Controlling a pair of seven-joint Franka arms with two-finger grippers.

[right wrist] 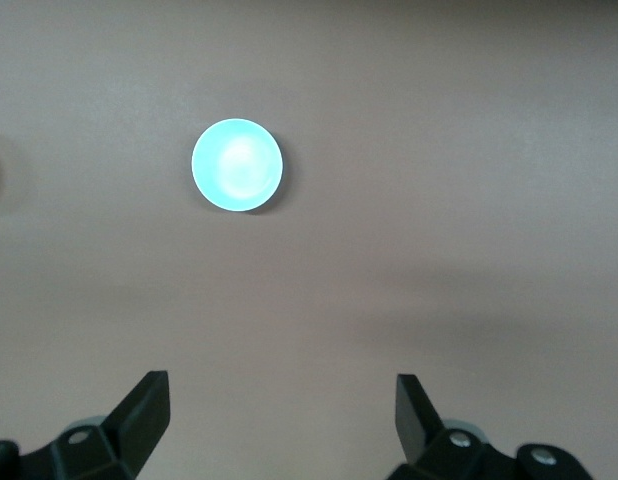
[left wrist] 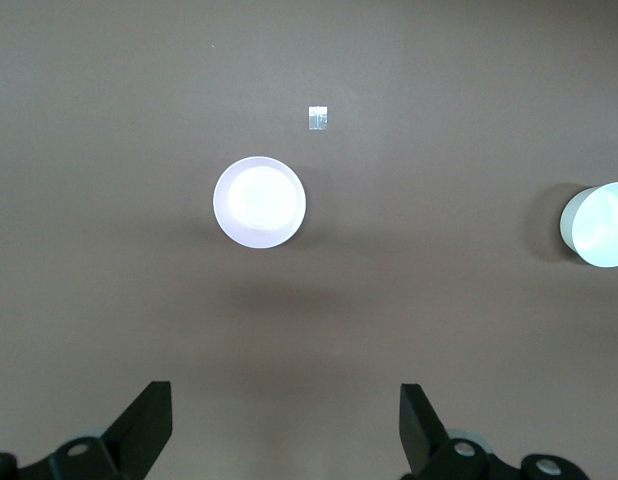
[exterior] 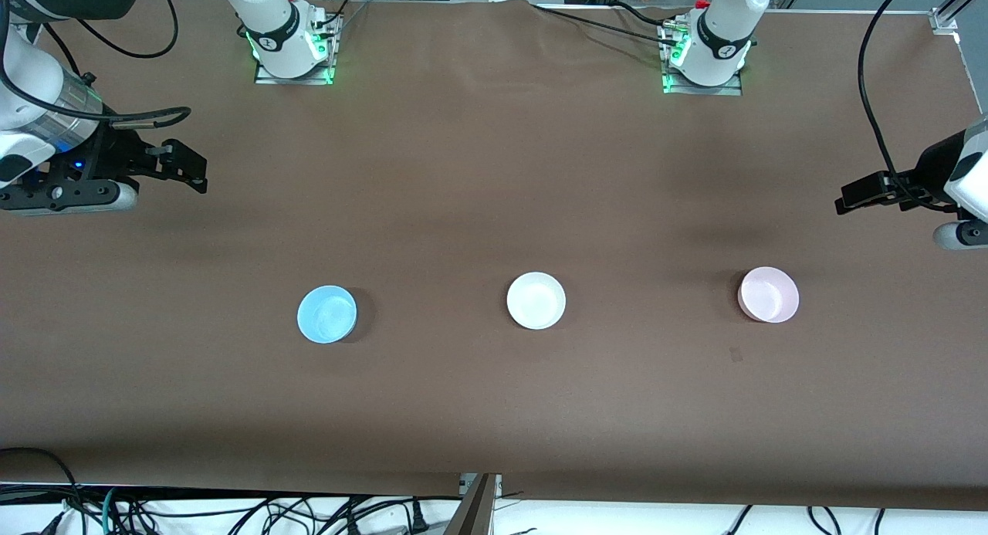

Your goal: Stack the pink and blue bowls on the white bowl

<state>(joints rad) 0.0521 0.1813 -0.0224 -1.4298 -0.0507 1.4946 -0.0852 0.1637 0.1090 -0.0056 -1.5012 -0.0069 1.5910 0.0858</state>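
Three bowls stand in a row on the brown table. The blue bowl (exterior: 327, 313) is toward the right arm's end, the white bowl (exterior: 536, 300) in the middle, and the pink bowl (exterior: 768, 294) toward the left arm's end. My right gripper (exterior: 193, 170) hangs open and empty above the table at its own end. The blue bowl (right wrist: 237, 165) shows in the right wrist view, well away from that gripper (right wrist: 282, 410). My left gripper (exterior: 843, 201) hangs open and empty at its own end. The left wrist view shows that gripper (left wrist: 286, 420), the pink bowl (left wrist: 259, 201) and the white bowl (left wrist: 599, 225) at the frame's edge.
A small pale mark (exterior: 735, 354) lies on the table a little nearer the front camera than the pink bowl; it also shows in the left wrist view (left wrist: 318, 118). Cables hang along the table's front edge (exterior: 494, 485). The arm bases (exterior: 293, 45) stand along the back.
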